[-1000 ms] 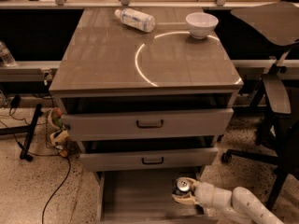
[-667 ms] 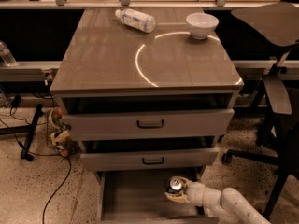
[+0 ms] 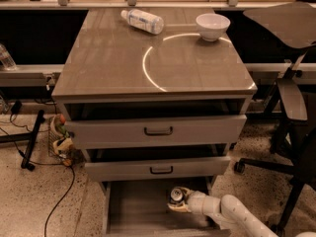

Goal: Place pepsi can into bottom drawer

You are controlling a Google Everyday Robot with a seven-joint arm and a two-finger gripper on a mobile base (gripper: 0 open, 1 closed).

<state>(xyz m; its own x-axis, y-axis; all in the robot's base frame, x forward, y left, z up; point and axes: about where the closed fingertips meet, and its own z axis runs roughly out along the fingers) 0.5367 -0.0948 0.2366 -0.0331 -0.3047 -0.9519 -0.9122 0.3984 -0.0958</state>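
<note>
The pepsi can (image 3: 176, 195) stands upright, silver top showing, inside the open bottom drawer (image 3: 133, 209) near its back right. My gripper (image 3: 178, 201) reaches in from the lower right on a white arm and is shut on the can, its pale fingers wrapped around the can's body. The can's lower part is hidden by the fingers, so I cannot tell whether it rests on the drawer floor. The two upper drawers with black handles (image 3: 158, 131) are partly pulled out above it.
A clear plastic bottle (image 3: 142, 20) lies on the cabinet top beside a white bowl (image 3: 213, 25). An office chair (image 3: 291, 93) stands to the right. A black cable and a small wire basket (image 3: 60, 139) sit on the floor at left.
My gripper has moved left and deeper into the bottom drawer with the can, towards the back under the middle drawer's front.
</note>
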